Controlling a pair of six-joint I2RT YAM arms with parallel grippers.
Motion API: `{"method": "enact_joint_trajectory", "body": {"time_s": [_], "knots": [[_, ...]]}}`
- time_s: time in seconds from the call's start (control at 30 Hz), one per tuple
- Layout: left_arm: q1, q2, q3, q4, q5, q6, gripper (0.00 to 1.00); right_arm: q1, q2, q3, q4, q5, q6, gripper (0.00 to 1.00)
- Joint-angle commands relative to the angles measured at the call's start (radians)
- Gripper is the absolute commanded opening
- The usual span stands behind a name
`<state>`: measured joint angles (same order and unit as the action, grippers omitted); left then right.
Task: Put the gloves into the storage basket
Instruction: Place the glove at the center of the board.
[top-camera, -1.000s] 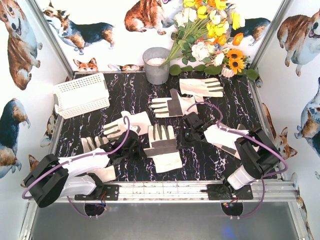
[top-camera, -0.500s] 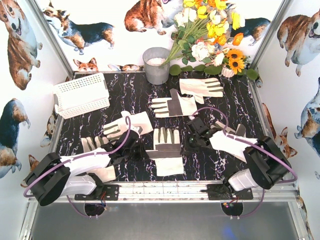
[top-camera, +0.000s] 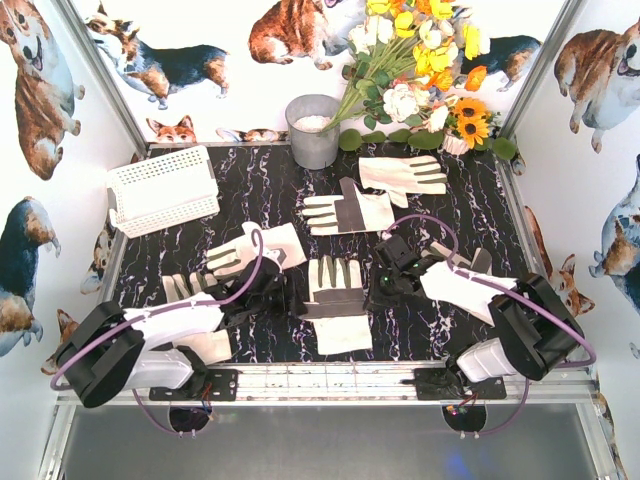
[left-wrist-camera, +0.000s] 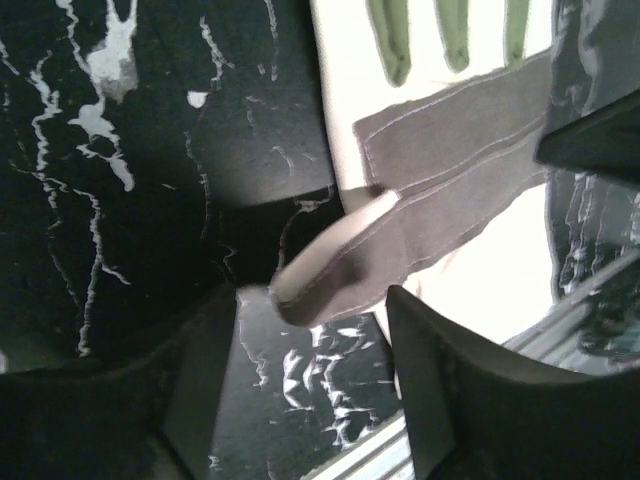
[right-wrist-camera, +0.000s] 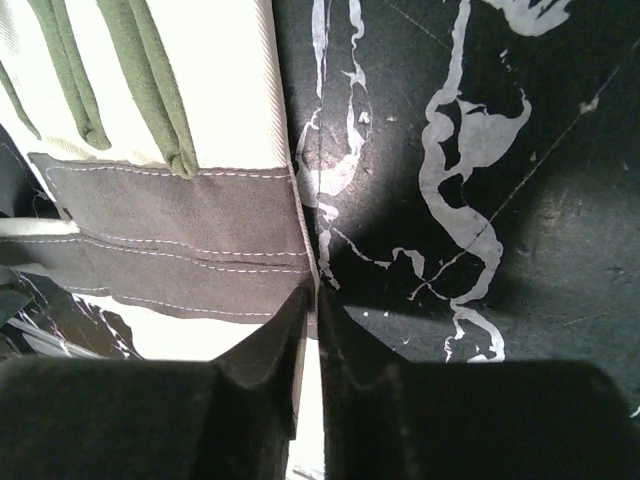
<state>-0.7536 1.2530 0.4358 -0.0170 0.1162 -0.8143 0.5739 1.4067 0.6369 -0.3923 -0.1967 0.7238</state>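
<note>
A cream glove (top-camera: 335, 300) with a grey palm band lies flat on the black marbled table between my two grippers. My left gripper (top-camera: 278, 298) stands open at its left side. In the left wrist view the glove's thumb (left-wrist-camera: 330, 270) lies just ahead of the open left gripper (left-wrist-camera: 315, 345), untouched. My right gripper (top-camera: 383, 285) is at the glove's right edge. In the right wrist view that gripper (right-wrist-camera: 318, 300) is nearly closed, with the glove's (right-wrist-camera: 170, 210) edge in the thin slit. The white lattice storage basket (top-camera: 163, 190) sits far left.
Other gloves lie at the back right (top-camera: 403, 175), at the centre back (top-camera: 345, 212), left of centre (top-camera: 255, 250) and under my left arm (top-camera: 185, 287). A grey metal bucket (top-camera: 313, 130) and a flower bunch (top-camera: 420, 70) stand at the back.
The middle glove has settled flat and straightened. My left gripper has opened off its thumb. My right gripper has shifted right and nearer, its jaws parting only slightly.
</note>
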Motion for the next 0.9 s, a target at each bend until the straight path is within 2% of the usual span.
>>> {"method": "enact_joint_trajectory", "body": {"time_s": [0.0,0.13,0.2,0.33,0.43,0.67,0.87], "knots": [[0.006,-0.027,0.010,-0.103,-0.076,0.022,0.67,-0.005,-0.025,0.015,-0.092,0.067,-0.026,0.20],[0.007,-0.076,0.061,-0.180,-0.104,0.041,0.87,-0.005,-0.098,0.054,-0.155,0.075,-0.042,0.50],[0.007,-0.108,0.105,-0.232,-0.123,0.061,0.93,-0.005,-0.148,0.085,-0.213,0.092,-0.054,0.60],[0.009,-0.166,0.204,-0.345,-0.186,0.118,0.98,-0.006,-0.260,0.151,-0.308,0.168,-0.072,0.69],[0.052,-0.200,0.287,-0.425,-0.188,0.183,1.00,-0.009,-0.348,0.201,-0.371,0.242,-0.092,0.70],[0.339,-0.231,0.472,-0.558,-0.092,0.410,1.00,-0.086,-0.427,0.327,-0.450,0.273,-0.209,0.77],[0.698,-0.164,0.489,-0.491,0.087,0.543,1.00,-0.301,-0.313,0.339,-0.265,0.089,-0.242,0.79]]}}
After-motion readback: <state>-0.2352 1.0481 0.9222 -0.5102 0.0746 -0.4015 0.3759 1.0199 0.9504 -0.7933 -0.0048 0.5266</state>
